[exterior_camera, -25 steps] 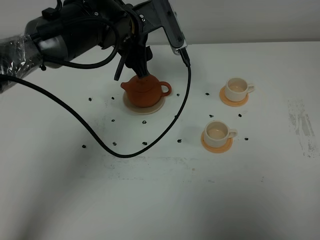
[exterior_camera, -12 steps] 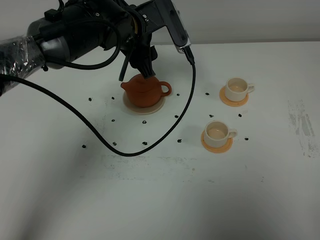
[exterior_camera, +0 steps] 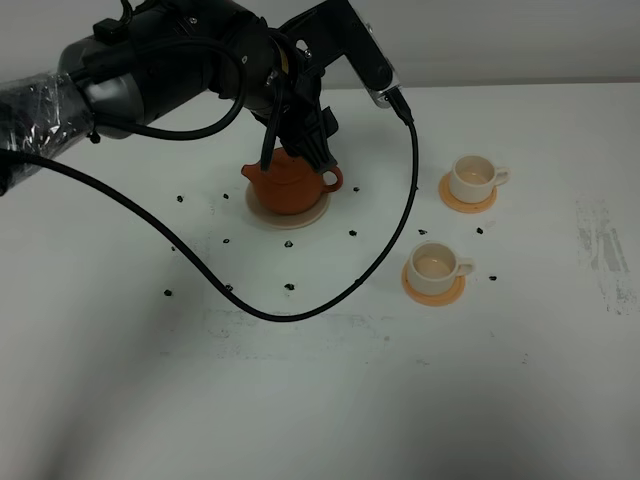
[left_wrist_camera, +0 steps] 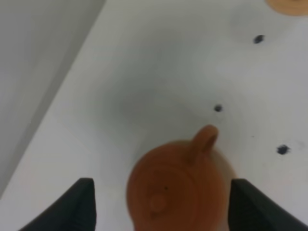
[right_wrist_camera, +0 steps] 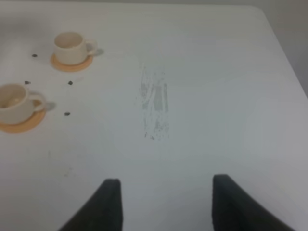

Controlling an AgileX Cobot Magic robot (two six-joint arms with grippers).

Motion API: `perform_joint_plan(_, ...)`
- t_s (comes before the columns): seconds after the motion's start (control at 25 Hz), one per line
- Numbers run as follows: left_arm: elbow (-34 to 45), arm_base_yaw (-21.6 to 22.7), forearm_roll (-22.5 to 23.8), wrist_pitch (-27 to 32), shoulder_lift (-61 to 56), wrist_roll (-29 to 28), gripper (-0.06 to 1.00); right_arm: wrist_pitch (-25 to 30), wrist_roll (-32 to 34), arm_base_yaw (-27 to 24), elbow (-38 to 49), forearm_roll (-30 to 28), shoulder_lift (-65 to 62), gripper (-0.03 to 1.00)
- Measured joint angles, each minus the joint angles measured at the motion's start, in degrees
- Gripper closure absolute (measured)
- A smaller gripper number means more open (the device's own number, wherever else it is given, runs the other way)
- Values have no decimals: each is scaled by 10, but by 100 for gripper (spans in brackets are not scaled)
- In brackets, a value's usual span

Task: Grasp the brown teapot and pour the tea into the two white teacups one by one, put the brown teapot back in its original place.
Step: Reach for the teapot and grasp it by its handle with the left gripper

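Now left pincer (exterior_camera: 298, 155) has shifted right — over brown teapot (exterior_camera: 290, 183)

Even, bright overhead light falls on the white tabletop (exterior_camera: 300, 400), with soft shadows. Both wrist views are blurred; the squat reddish-brown clay teapot (left_wrist_camera: 175, 192) looks soft, perhaps too close for focus.

High exterior cam looks steeply down from the front over the whole white table (exterior_camera: 320, 400). Left wrist cam looks close, slanting down on the brown teapot (left_wrist_camera: 178, 192), also seen in the high view (exterior_camera: 290, 185). Right wrist cam sits higher and farther, angled across the table; shares both white teacups (right_wrist_camera: 14, 103) (right_wrist_camera: 70, 47) with the high view.
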Motion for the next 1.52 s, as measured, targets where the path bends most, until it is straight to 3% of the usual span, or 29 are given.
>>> perform_joint_plan(0.28, -75, 1, -87, 62, 43, 76, 35, 0, 0, 0, 0, 0, 0, 53)
perform_joint_plan(0.6, -294, 4, -96, 220, 172, 99, 35, 0, 0, 0, 0, 0, 0, 53)
perform_joint_plan(0.72, -353, 7, -101, 252, 216, 106, 35, 0, 0, 0, 0, 0, 0, 53)
perform_joint_plan(1.16, -369, 11, -126, 217, 269, 136, 35, 0, 0, 0, 0, 0, 0, 53)
perform_joint_plan(1.52, -369, 17, -125, 237, 274, 136, 35, 0, 0, 0, 0, 0, 0, 53)
